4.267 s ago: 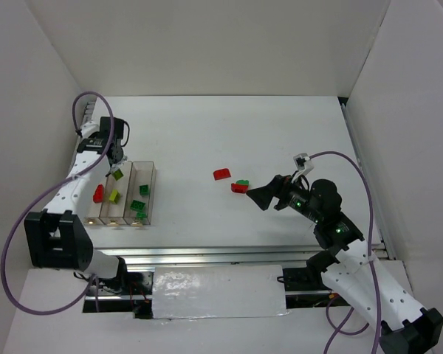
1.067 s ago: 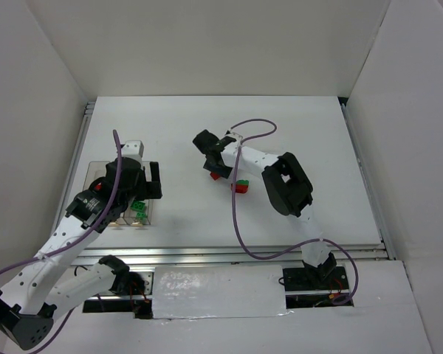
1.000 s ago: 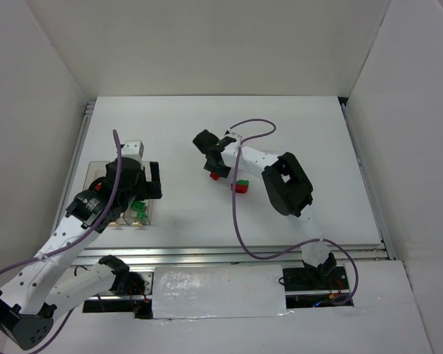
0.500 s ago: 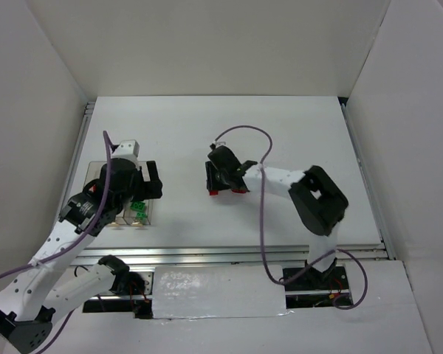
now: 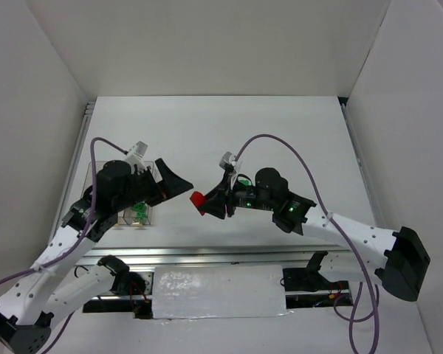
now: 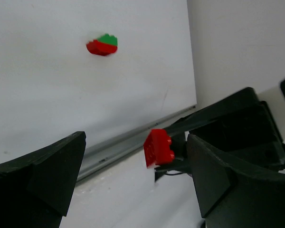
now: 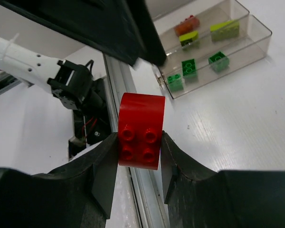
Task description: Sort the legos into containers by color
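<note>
Several sorted bricks (image 7: 189,66) lie in the clear plastic trays (image 7: 263,45); right claw (image 5: 207,204) grips a red plastic brick (image 7: 140,130), left claw (image 6: 133,178) gapes empty (a red-green stack (image 6: 102,44) lies loose).

A red four-stud brick (image 7: 140,137) is pinched in the right gripper (image 7: 139,143), off the table (image 6: 47,95), studs towards the wrist camera. A red brick with green stacked on top (image 6: 102,45) lies alone on the table. The clear containers (image 7: 256,40) hold one red brick (image 7: 187,24), two yellow-green (image 7: 225,30) and three green (image 7: 189,66), one colour per tray.
</note>
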Controlling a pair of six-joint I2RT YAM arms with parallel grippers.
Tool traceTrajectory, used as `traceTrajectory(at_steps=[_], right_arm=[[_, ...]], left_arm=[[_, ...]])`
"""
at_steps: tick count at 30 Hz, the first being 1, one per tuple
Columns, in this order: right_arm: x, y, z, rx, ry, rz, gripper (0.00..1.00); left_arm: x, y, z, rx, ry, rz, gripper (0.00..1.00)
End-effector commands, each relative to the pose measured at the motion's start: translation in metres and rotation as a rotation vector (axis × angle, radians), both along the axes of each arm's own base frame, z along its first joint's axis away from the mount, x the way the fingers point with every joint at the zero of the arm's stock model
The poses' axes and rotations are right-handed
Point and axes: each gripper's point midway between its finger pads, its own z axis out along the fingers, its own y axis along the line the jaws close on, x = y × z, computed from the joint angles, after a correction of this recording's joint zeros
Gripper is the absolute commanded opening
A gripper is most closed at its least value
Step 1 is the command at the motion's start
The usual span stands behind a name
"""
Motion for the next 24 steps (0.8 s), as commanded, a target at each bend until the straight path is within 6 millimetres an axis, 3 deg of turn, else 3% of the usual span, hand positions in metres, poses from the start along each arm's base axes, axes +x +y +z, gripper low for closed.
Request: traceTrajectory(at_steps=[1,10,17,19,22,23,24], right_arm=[[-0.012,-0.002,0.04,0.108,-0.092,0.045,0.0],[-0.005,0.003,0.044,0.091,-0.098,0.012,0.0],[0.01,0.017,0.058,0.089,-0.116,-0.038,0.0],[0.014,0.02,0.06,0.094,-0.119,-0.049,0.0],[0.011,0.026,0.067,0.11,-0.127,-0.021,0.0],[0.01,0.028,0.066,0.11,-0.127,-0.015,0.0],[0.01,0.029,0.066,0.109,-0.126,-0.012,0.0]], left_arm=[[-0.012,-0.032,0.013,-0.166,0.035,-0.149,0.99],[-0.019,-0.036,0.014,-0.199,0.043,-0.185,1.0],[-0.022,-0.039,0.006,-0.217,0.057,-0.205,0.89],[-0.021,-0.04,0.002,-0.215,0.063,-0.205,0.78],[-0.02,-0.041,-0.003,-0.207,0.071,-0.209,0.51],[-0.018,-0.042,-0.006,-0.194,0.077,-0.208,0.34],[-0.017,-0.041,-0.006,-0.186,0.075,-0.206,0.26]])
